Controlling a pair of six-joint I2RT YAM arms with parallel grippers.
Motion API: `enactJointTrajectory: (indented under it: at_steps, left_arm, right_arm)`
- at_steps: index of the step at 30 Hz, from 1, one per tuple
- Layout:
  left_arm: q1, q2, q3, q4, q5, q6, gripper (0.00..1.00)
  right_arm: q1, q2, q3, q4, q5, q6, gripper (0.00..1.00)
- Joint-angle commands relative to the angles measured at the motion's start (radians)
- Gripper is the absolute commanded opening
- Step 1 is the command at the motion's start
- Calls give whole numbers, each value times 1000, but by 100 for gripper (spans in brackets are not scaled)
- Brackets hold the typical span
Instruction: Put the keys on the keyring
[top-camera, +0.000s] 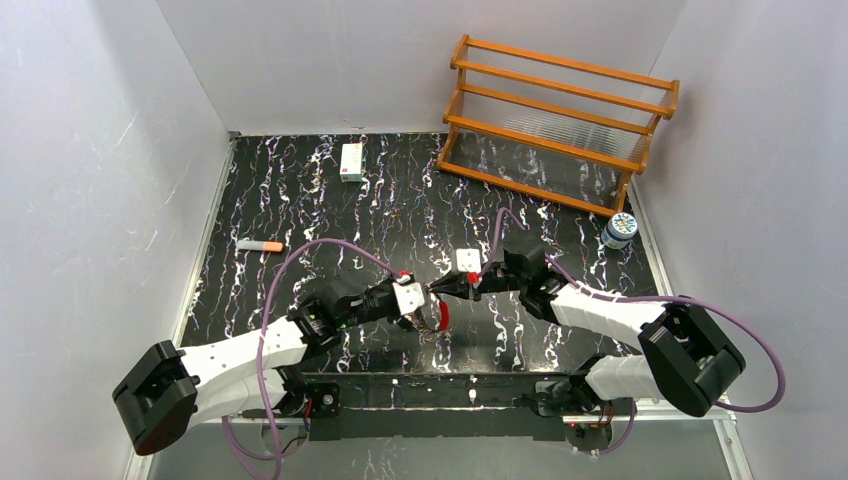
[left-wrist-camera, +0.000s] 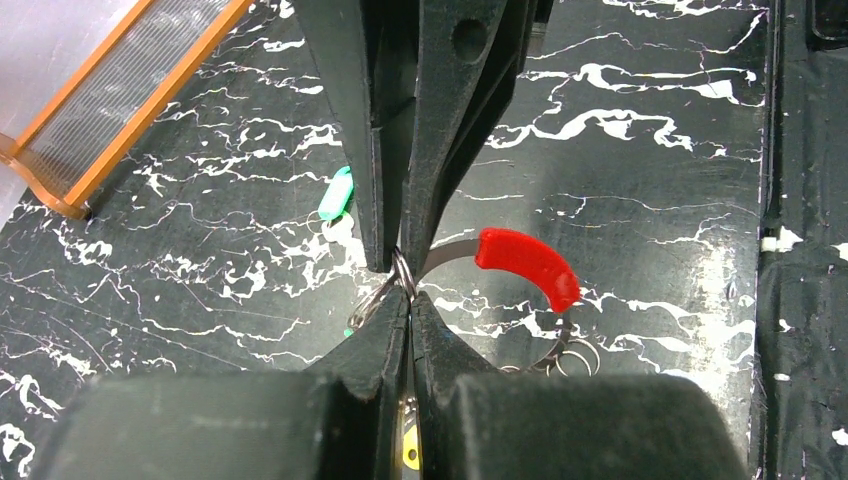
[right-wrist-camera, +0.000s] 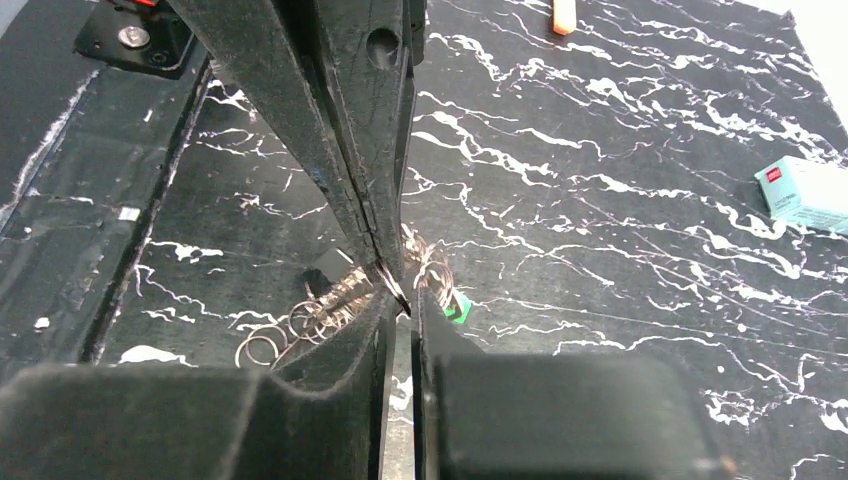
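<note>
Looking down from above, the table (top-camera: 300, 200) was a glossy black slab with white marble veining. The keyring (left-wrist-camera: 452, 254) sat near the middle of it, caught between the tips of the two arms. It was a thin flat grey metal loop with a curved, shiny red plastic segment (left-wrist-camera: 527, 264) at about 3 o'clock from the pinch point in the left wrist view. A messy bunch of fine wire rings (right-wrist-camera: 335, 298) hung off it.

The left gripper (left-wrist-camera: 408, 305) was clamped tight on the loop, its matte black fingers pressed flat together. The right gripper (right-wrist-camera: 400, 310) met it head-on at the same spot. Its fingers had only a thin slit between them, and honestly I couldn't tell whether they were nipping the wire or just touching it.

The green key (left-wrist-camera: 337, 193) lay flat on the table at roughly 10 o'clock from the pinch, just beside the right finger's edge. It had an oval mint-coloured plastic tag, but the metal part was too small to make out.

Further out, a small white box (top-camera: 352, 161) was at 11 o'clock, an orange-tipped marker (top-camera: 262, 245) at 9 o'clock, and a slatted wooden rack (top-camera: 560, 125) at 1 o'clock. The ring cluster was blurry in both wrist views and half hidden behind the fingers.
</note>
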Motion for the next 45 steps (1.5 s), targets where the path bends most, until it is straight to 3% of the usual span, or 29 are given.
enactJointTrajectory:
  at_steps: [1, 4, 9, 15, 24, 33, 43, 45]
  left_arm:
    - [-2, -4, 39, 1, 22, 5, 0]
    - [-3, -12, 39, 0, 14, 5, 0]
    - [-2, -56, 19, 3, -44, 8, 30]
    - [-3, -152, -58, 73, -142, -53, 42]
    - [-2, -201, -153, 213, -160, -195, 36]
    - [-3, -162, -219, 384, -111, -270, 28]
    - [-2, -97, -211, 476, -54, -282, 33]
    - [-3, -86, -210, 483, -41, -282, 26]
  right_arm:
    - [4, -20, 34, -28, -31, -43, 6]
    - [4, -16, 19, 16, -22, 1, 1]
    - [3, -6, -35, 180, 19, 156, 1]
    - [0, 22, -119, 457, 54, 368, 1]
    - [-10, 99, -185, 777, 55, 593, 1]
    - [-22, 113, -198, 838, 33, 608, 1]
    - [-23, 125, -192, 848, 8, 618, 1]
    - [-22, 129, -190, 850, 8, 622, 1]
